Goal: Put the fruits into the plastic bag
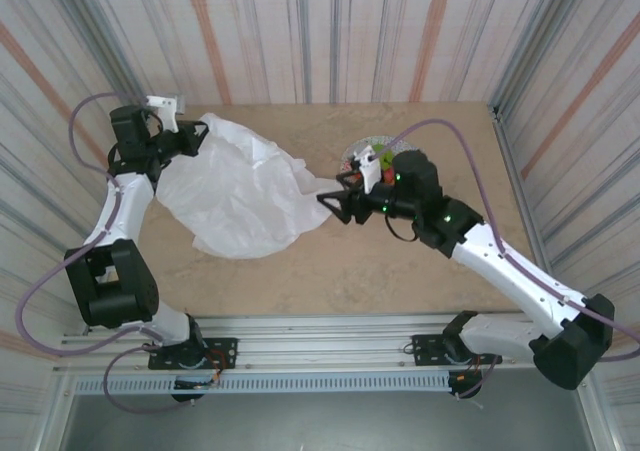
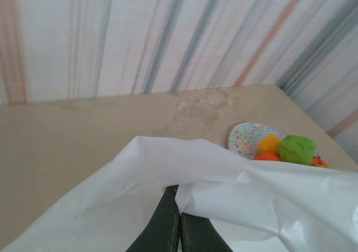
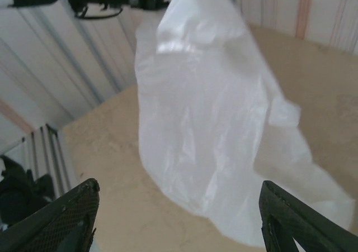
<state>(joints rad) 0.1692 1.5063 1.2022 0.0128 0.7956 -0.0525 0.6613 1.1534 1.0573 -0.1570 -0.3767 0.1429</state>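
Note:
The white plastic bag lies spread over the left-centre of the table. My left gripper is shut on its far left edge and holds that edge up. In the left wrist view the film drapes over the closed fingers. My right gripper stands open by the bag's right corner, nothing between its fingertips, and the bag is just ahead. The fruits rest on a speckled plate: a green one, a yellow-orange one and an orange one.
The plate sits at the back right, partly under my right wrist, with a green fruit showing. Striped walls enclose the table on three sides. Bare tabletop stretches in front of the bag.

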